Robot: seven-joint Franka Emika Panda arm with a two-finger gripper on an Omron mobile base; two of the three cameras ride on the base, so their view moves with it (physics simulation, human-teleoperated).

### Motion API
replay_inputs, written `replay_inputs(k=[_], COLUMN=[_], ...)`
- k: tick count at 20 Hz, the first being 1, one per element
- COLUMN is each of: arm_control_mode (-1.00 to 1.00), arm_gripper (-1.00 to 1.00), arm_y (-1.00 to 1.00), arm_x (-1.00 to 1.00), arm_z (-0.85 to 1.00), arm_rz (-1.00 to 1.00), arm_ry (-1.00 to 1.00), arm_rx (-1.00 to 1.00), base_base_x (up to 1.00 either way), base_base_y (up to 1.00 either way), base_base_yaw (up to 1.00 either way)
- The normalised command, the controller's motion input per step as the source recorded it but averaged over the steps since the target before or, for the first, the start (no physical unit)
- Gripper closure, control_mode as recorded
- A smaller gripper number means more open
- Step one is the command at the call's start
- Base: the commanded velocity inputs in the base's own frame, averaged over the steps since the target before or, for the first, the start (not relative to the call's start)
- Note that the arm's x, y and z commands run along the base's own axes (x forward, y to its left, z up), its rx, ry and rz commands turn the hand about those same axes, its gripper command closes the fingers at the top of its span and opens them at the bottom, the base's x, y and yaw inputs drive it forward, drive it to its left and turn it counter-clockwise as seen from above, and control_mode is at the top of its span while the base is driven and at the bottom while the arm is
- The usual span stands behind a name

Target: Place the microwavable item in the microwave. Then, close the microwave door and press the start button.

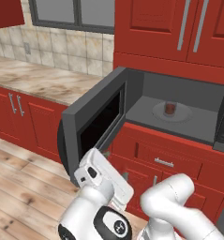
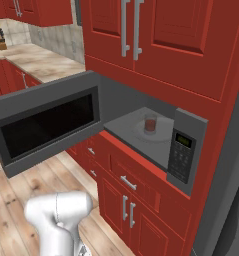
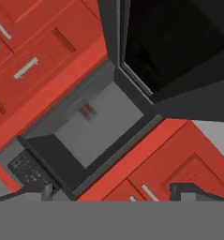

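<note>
The glass tumbler (image 1: 169,108) already stands upright on the round turntable plate (image 1: 184,114), near the middle of the microwave (image 1: 188,101) floor and well back from the front lip, so by my reading the placing is done and the step in hand is closing the microwave door (image 1: 92,124). The door hangs wide open, swung out to the left on its hinge, its black window facing the cavity. The end effector (image 3: 113,193) is empty, its two dark fingertips (image 3: 48,191) standing wide apart, drawn back from the cavity and looking at it from outside; nothing lies between them. To do this well, I would bring the end effector around to the outer face of the door, close to its free edge where leverage is best, and push in an arc that follows the hinge, keeping the contact flat so the panel does not slip off the fingers. The push should carry on until the door sits flush, since the control panel (image 2: 181,152) at the right side comes next. Below the microwave are red drawers and cabinets (image 2: 122,192) with bar handles; a pale stone countertop (image 1: 36,79) runs off to the left beneath a tiled wall, and the floor (image 1: 19,187) is light wood planks.
</note>
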Motion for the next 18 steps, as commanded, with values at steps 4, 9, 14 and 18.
replay_inputs(k=[4,9,14,18], arm_control_mode=[-1.0,-1.0,-1.0,-1.0], arm_gripper=[-1.0,-1.0,-1.0,-1.0], arm_y=[1.0,1.0,1.0,1.0], arm_x=[0.0,0.1,0.42,0.54], arm_z=[-0.08,-0.08,-0.22,-0.21], arm_rz=[0.03,0.0,-0.05,-0.11], arm_ry=[-0.22,-0.03,0.05,0.14], arm_rx=[-0.33,-0.28,-0.19,-0.07], base_base_x=[0.0,0.0,0.0,0.0], base_base_y=[0.0,0.0,0.0,0.0], base_base_yaw=[0.0,0.0,0.0,0.0])
